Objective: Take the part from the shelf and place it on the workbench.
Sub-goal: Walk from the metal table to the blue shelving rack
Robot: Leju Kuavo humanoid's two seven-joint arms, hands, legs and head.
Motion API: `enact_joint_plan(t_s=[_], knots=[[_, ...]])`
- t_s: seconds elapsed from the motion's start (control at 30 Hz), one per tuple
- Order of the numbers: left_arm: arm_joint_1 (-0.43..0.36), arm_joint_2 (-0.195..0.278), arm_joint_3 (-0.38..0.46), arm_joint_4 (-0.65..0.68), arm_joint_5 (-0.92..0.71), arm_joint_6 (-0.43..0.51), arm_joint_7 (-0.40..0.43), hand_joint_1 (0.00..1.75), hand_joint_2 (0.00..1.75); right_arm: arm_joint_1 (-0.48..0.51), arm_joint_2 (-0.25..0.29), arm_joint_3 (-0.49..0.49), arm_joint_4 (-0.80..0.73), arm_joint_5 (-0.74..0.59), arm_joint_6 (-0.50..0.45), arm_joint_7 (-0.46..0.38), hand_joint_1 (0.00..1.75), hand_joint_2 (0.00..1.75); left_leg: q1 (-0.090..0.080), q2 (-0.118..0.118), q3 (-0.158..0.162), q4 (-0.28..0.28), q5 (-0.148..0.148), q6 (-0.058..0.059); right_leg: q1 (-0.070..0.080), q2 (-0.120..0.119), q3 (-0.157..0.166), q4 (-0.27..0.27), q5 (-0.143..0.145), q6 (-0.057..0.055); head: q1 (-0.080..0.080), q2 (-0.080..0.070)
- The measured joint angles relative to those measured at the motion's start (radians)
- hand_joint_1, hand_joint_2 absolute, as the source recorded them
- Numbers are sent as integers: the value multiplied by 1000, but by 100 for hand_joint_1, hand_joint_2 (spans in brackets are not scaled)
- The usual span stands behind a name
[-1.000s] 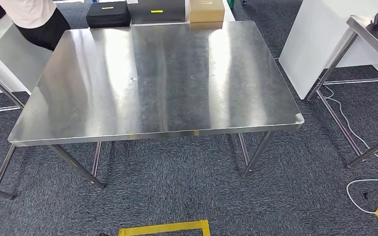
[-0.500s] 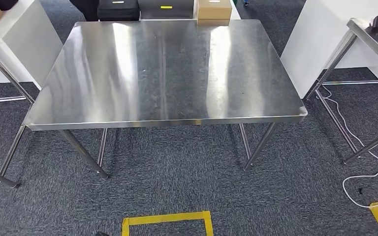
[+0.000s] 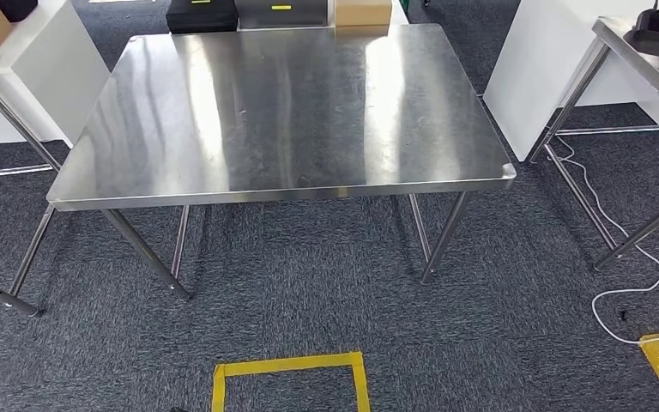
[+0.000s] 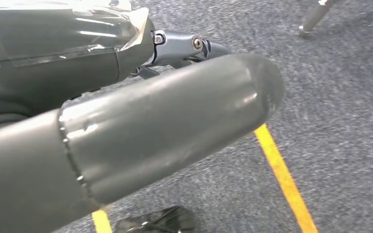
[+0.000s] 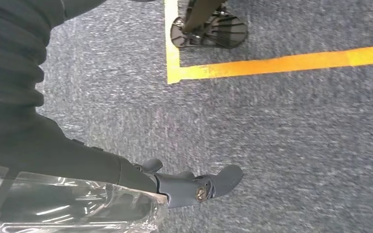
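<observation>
The workbench (image 3: pixel 283 103) is a bare stainless steel table straight ahead of me in the head view, with nothing on its top. The part (image 4: pixel 53 43) is not in view. In the left wrist view my left hand (image 4: pixel 175 111) is empty, thick thumb in front and darker fingers (image 4: pixel 194 46) reaching past its edge. In the right wrist view my right hand (image 5: pixel 194 187) is empty, and the clear film is on my own forearm. Both hands hang low over the grey carpet.
A second steel table (image 3: pixel 643 51) and a white cabinet (image 3: pixel 541 60) stand to the right, with a white cable (image 3: pixel 618 283) on the floor. A yellow tape square (image 3: pixel 287 369) marks the carpet before the bench. Black cases (image 3: pixel 202 15) and a cardboard box (image 3: pixel 362 12) lie behind it.
The whole head picture has shifted as the camera moves, and the bench now sits higher in it. The person seen at the far left corner is out of the picture.
</observation>
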Motion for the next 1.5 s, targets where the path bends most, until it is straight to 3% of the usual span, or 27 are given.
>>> enact_joint_plan(t_s=[0.03,0.07,0.13,0.2,0.27,0.33,0.37,0.43,0.5,0.53,0.57,0.63,0.7,0.73,0.8,0.87,0.97,1.0,1.03,1.1,1.2,1.23,1.3,1.37,1.4,1.43,1.5], knots=[[0,0,0,0,0,0,0,0,0,1,0,0,0,0,0,0,0,175,1,0,5,18,2,-2,0,0,-8,3,7,2,0,0],[1,0,-1,0,0,0,0,0,0,3,1,0,0,0,1,0,0,175,3,0,31,-5,23,-3,0,0,-17,6,12,5,0,0],[0,1,-2,0,0,0,0,0,0,5,1,0,0,0,3,0,0,175,8,0,117,-128,73,-4,-2,0,-31,16,17,12,-1,0],[-1,1,-4,0,1,0,0,0,0,4,1,0,0,0,6,0,0,175,8,-4,177,-228,90,3,2,1,-40,25,23,22,0,0],[-1,1,-5,0,2,0,0,0,0,4,1,0,0,-1,8,0,0,175,0,-7,182,-249,90,16,7,1,-47,25,34,39,1,0],[-1,0,-6,0,4,0,0,0,0,5,0,0,0,-2,8,0,0,175,-2,-5,171,-257,103,36,9,1,-56,29,35,52,1,0],[-2,-1,-7,0,6,0,0,0,0,5,0,0,0,-3,9,0,0,175,-2,-2,164,-261,112,49,9,2,-69,51,18,52,3,0],[-3,-1,-8,0,8,0,0,0,0,5,0,0,0,-3,9,0,0,175,-4,2,144,-265,131,66,6,2,-116,158,-52,43,7,0],[-3,0,-8,0,9,-1,0,0,0,6,0,0,1,-3,9,0,0,175,-8,4,120,-264,148,71,6,3,-158,284,-117,40,9,0],[-2,0,-8,0,9,-1,0,0,0,6,0,0,1,-3,9,0,0,175,-10,5,109,-263,156,71,7,3,-156,308,-129,44,9,0],[-2,-1,-9,0,9,-2,0,0,0,7,0,0,1,-3,9,0,0,175,-11,5,100,-263,164,70,8,3,-134,292,-125,49,10,0],[-2,-1,-10,0,9,-3,0,0,0,5,-1,0,1,-4,9,0,0,175,-14,4,88,-263,177,66,10,3,-35,153,-90,55,10,0],[-3,-1,-10,0,9,-3,0,0,0,2,-2,0,0,-4,9,0,0,175,-18,5,81,-260,189,59,18,2,45,17,-61,48,9,0],[-3,-1,-11,0,9,-3,0,0,0,2,-3,0,0,-4,9,0,0,175,-20,5,79,-260,194,54,22,3,58,-12,-55,42,9,0],[-2,0,-12,0,10,-3,0,0,0,4,-3,0,1,-3,9,0,0,175,-21,6,75,-260,204,42,23,2,53,-18,-45,29,8,0],[-2,1,-12,0,10,-3,0,0,0,4,-2,0,1,-1,9,0,0,175,-17,3,63,-241,185,29,12,0,47,-20,-29,16,7,0],[-1,2,-13,0,11,-3,0,0,0,3,0,0,2,1,9,0,0,175,-7,-2,7,-88,67,10,4,-3,30,-21,-6,0,1,0],[-1,2,-13,0,11,-3,0,0,0,4,0,0,2,2,9,0,0,175,-4,-3,-10,-28,35,4,5,-4,22,-19,-1,0,1,0],[0,3,-13,0,11,-3,0,0,0,4,0,0,2,2,9,0,0,175,0,-3,-15,7,22,-1,4,-5,13,-16,4,2,1,0],[0,4,-13,0,11,-4,0,0,0,4,1,0,2,2,10,1,0,175,9,-2,18,-17,43,-10,0,-4,-1,-6,9,7,1,0],[-3,6,-14,0,11,-5,0,0,0,3,1,0,1,2,10,2,0,175,19,-4,115,-174,96,-20,-3,-4,-23,19,9,14,0,0],[-4,6,-14,0,11,-5,-1,0,0,1,0,0,1,2,10,2,0,175,19,-7,133,-209,101,-18,0,-3,-31,28,9,19,-1,0],[-4,6,-14,0,11,-5,-2,0,0,0,-1,0,1,2,10,3,0,175,11,-11,135,-227,103,-4,7,-2,-44,35,14,37,-1,0],[-3,6,-14,0,11,-5,-3,0,0,1,0,0,1,2,10,3,0,175,6,-10,125,-229,115,17,7,-1,-51,35,21,53,-1,0],[-4,6,-14,0,11,-5,-3,0,0,2,0,0,2,3,10,3,0,175,5,-8,120,-232,123,29,5,-1,-60,46,10,56,0,0],[-4,7,-14,0,11,-5,-3,0,0,2,1,0,2,3,10,3,0,175,5,-7,114,-235,131,41,3,0,-75,75,-12,55,1,0],[-5,8,-14,0,11,-5,-4,0,0,2,2,0,2,3,10,3,0,175,3,-4,96,-236,145,56,1,1,-123,194,-87,48,4,0]])
